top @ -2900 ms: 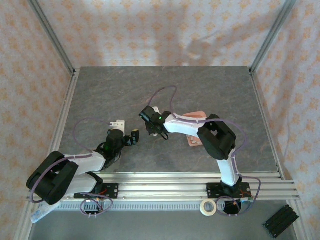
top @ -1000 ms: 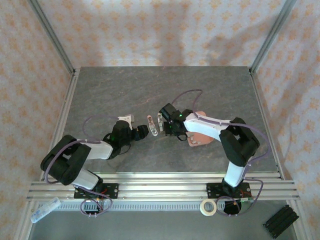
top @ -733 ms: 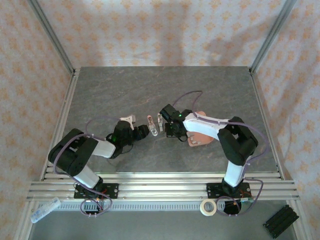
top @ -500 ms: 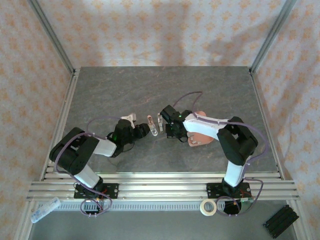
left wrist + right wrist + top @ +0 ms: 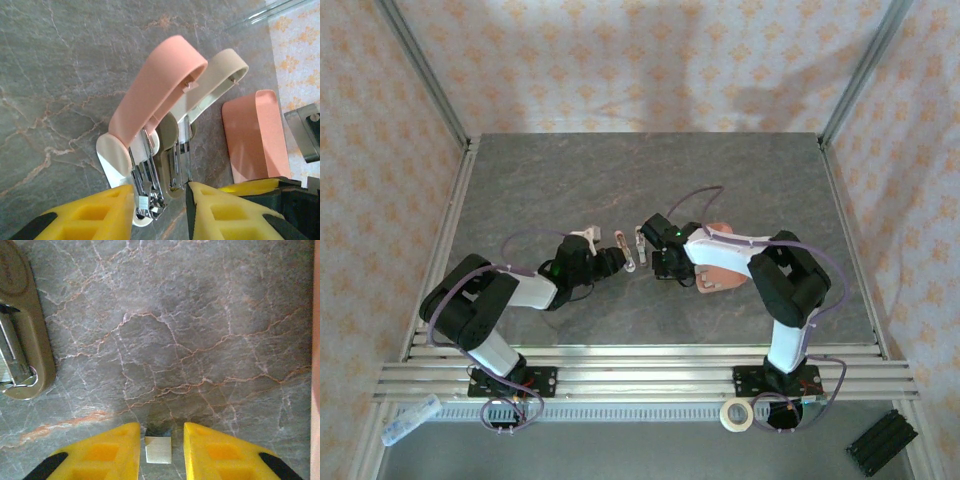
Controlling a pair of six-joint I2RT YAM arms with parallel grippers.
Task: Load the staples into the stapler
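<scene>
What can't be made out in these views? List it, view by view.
Left wrist: whether the left gripper clamps the pink stapler; the bottom edge cuts off its fingers.
Right wrist: full length of the stapler at the left; left edge cuts it.
Top external: what the tray holds; the right arm covers it.

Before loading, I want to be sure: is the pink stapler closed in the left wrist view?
No, the pink stapler is open: its cover is swung up, away from the metal rail.
</scene>
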